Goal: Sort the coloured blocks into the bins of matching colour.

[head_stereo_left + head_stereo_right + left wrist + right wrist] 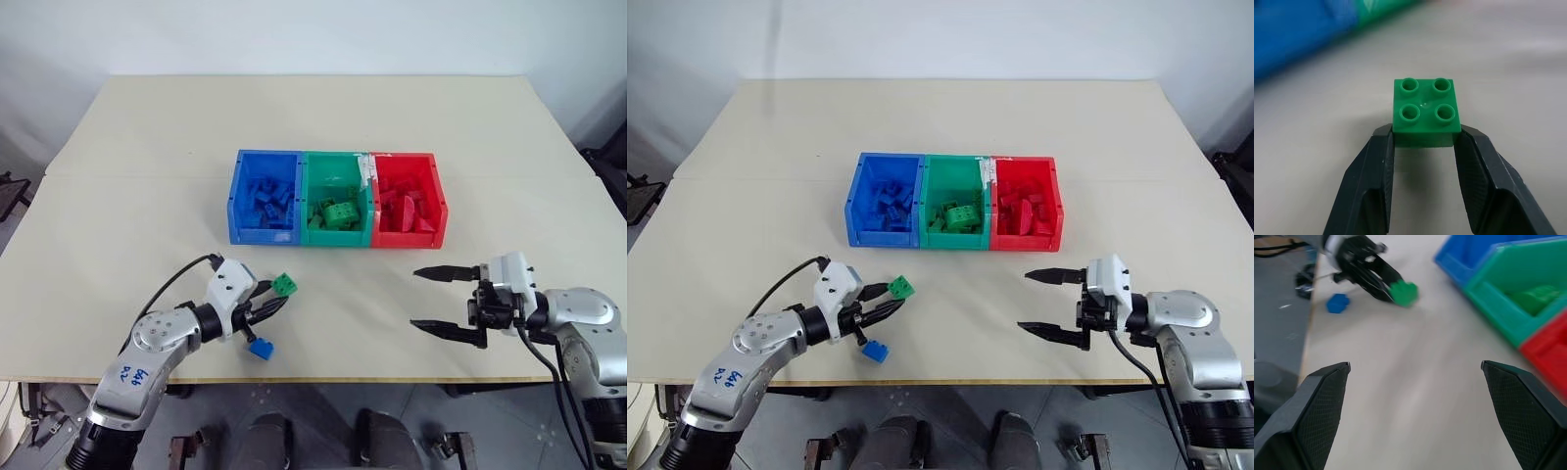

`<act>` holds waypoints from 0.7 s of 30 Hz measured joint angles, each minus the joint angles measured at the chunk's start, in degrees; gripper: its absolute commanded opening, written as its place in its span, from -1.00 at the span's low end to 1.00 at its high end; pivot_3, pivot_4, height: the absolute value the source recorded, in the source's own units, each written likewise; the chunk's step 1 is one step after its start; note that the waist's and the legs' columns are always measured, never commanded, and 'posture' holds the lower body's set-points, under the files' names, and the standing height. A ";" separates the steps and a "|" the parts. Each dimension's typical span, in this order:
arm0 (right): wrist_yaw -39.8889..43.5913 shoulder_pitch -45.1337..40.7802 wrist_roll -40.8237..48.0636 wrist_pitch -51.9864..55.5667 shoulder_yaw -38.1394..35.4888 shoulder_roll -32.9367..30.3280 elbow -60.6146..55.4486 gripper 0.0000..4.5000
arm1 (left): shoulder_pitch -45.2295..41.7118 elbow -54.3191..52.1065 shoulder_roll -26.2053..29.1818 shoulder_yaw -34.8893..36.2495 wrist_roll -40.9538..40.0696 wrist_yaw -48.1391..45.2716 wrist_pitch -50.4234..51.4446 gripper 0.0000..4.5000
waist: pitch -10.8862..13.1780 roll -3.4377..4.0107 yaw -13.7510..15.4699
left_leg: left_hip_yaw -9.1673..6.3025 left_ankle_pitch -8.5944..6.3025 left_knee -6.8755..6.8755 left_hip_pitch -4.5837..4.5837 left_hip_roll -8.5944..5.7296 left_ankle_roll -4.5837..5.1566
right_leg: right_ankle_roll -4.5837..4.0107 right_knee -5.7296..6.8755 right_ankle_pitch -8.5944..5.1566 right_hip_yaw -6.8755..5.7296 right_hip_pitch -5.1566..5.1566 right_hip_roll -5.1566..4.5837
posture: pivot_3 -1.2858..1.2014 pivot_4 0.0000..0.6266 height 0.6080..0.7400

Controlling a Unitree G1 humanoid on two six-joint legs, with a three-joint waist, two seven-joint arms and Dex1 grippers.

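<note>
A small green block [1424, 111] with four studs sits between the fingertips of my left gripper [275, 297], which is shut on it near the table's front left. A blue block [261, 348] lies on the table just below that gripper. The three joined bins stand at mid-table: blue bin [238, 200], green bin [334, 160], red bin [438, 202], each holding several blocks of its own colour. My right gripper [432, 300] hovers open at the front right, fingers pointing left, with nothing between them.
The beige table [323, 113] stretches wide behind and beside the bins. Its front edge [323, 380] runs just below both grippers. A black cable loops from my left wrist.
</note>
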 measured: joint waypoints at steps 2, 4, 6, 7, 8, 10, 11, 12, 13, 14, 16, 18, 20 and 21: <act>-2.86 1.75 0.07 0.00 -2.17 0.14 -0.67 1.00 | -4.46 0.60 -1.76 1.30 -2.98 -1.10 -0.55 -0.36 | 0.00 0.00 0.27 | 0.01 0.00 0.06 -0.05 -0.03 0.00 | 0.00 0.02 0.00 -0.06 0.03 -0.01 | 0.03 -0.52 1.00; -6.67 2.98 0.11 0.12 -4.15 1.58 -1.43 1.00 | -10.71 2.75 -3.19 1.72 -4.42 -1.47 -0.48 -0.36 | 0.00 -0.02 0.33 | 0.10 0.01 0.10 -0.04 -0.05 0.00 | 0.01 0.04 0.00 -0.09 0.07 -0.01 | 0.03 -0.52 1.00; -10.75 3.44 0.31 0.52 -5.33 3.66 -2.28 1.00 | -16.57 7.28 -4.27 0.25 -3.38 -2.09 -1.94 -0.36 | -0.02 -0.01 0.23 | 0.17 0.02 0.12 -0.01 -0.07 0.00 | 0.01 0.08 0.00 -0.07 0.07 -0.01 | 0.03 -0.52 1.00; -12.87 3.58 0.35 1.01 -5.98 4.76 -2.61 1.00 | -20.03 11.06 -5.43 -1.19 -1.86 -2.32 -3.57 -0.36 | -0.02 -0.01 0.33 | 0.17 0.03 0.13 -0.03 -0.08 0.01 | 0.01 0.08 0.01 -0.08 0.07 -0.01 | 0.03 -0.52 1.00; -14.42 3.62 0.34 1.29 -6.06 5.29 -3.11 1.00 | -22.58 14.33 -6.53 -2.30 -0.37 -2.22 -4.95 -0.36 | -0.01 -0.01 0.27 | 0.21 0.03 0.13 -0.05 -0.10 0.02 | 0.04 0.04 0.02 -0.06 0.06 -0.01 | 0.03 -0.52 1.00; -17.48 4.40 0.26 1.46 -6.30 6.27 -4.75 1.00 | -29.95 25.64 -9.91 -4.81 3.69 -1.26 -8.84 -0.36 | 0.00 -0.03 0.49 | 0.20 0.04 0.13 -0.08 -0.13 0.04 | 0.05 0.04 0.03 -0.08 0.05 -0.01 | 0.03 -0.52 1.00; -18.63 4.68 0.19 1.50 -6.10 6.91 -5.95 1.00 | -33.12 30.99 -11.48 -5.37 5.33 -0.54 -10.73 -0.36 | 0.00 -0.04 0.52 | 0.21 0.05 0.13 -0.09 -0.13 0.05 | 0.06 0.02 0.03 -0.08 0.05 -0.01 | 0.03 -0.52 1.00; -19.60 5.23 0.08 1.53 -5.84 7.14 -7.10 1.00 | -36.35 36.42 -12.97 -5.96 6.94 0.10 -12.91 -0.21 | 0.00 -0.04 0.51 | 0.22 0.04 0.11 -0.09 -0.15 0.06 | 0.06 0.01 0.03 -0.07 0.03 -0.01 | 0.03 -0.52 1.00; -20.12 5.35 0.03 1.56 -5.69 7.32 -7.76 1.00 | -38.08 39.46 -13.72 -6.14 7.82 0.53 -14.42 -0.04 | 0.01 -0.05 0.50 | 0.22 0.04 0.09 -0.12 -0.15 0.07 | 0.06 -0.02 0.03 -0.08 0.02 -0.01 | 0.03 -0.52 1.00; -21.10 6.03 0.00 1.63 -5.83 7.33 -8.88 1.00 | -40.32 43.79 -14.67 -6.47 9.15 1.10 -16.77 0.07 | 0.01 -0.05 0.45 | 0.24 0.03 0.05 -0.11 -0.16 0.08 | 0.06 -0.03 0.03 -0.07 0.01 -0.01 | 0.03 -0.52 1.00; -22.30 6.82 0.00 1.90 -5.81 7.37 -10.38 1.00 | -42.74 49.22 -15.48 -6.42 10.76 1.93 -19.91 0.34 | 0.01 -0.06 0.02 | 0.27 0.03 -0.07 -0.11 -0.16 0.08 | 0.06 -0.09 0.03 -0.08 -0.01 -0.01 | 0.03 -0.52 1.00; -23.23 7.57 0.04 2.40 -5.88 7.36 -11.33 1.00 | -42.97 51.22 -15.80 -6.29 10.97 1.09 -21.98 0.62 | 0.01 -0.06 -0.22 | 0.28 0.03 -0.10 -0.10 -0.15 0.09 | 0.06 -0.09 0.03 -0.08 -0.05 -0.01 | 0.03 -0.52 1.00; -23.43 7.94 0.06 2.48 -5.88 7.34 -11.36 1.00 | -42.39 51.00 -15.65 -6.08 10.92 -0.34 -23.35 0.89 | 0.01 -0.06 -0.19 | 0.28 0.03 -0.10 -0.10 -0.14 0.09 | 0.06 -0.08 0.03 -0.08 -0.07 -0.01 | 0.03 -0.52 1.00; -23.20 7.99 0.06 2.45 -5.88 7.29 -11.39 1.00 | -41.02 49.65 -15.00 -5.76 10.72 -1.31 -24.15 0.99 | 0.01 -0.06 -0.26 | 0.30 0.03 -0.10 -0.10 -0.14 0.09 | 0.06 -0.09 0.03 -0.06 -0.07 -0.01 | 0.03 -0.52 1.00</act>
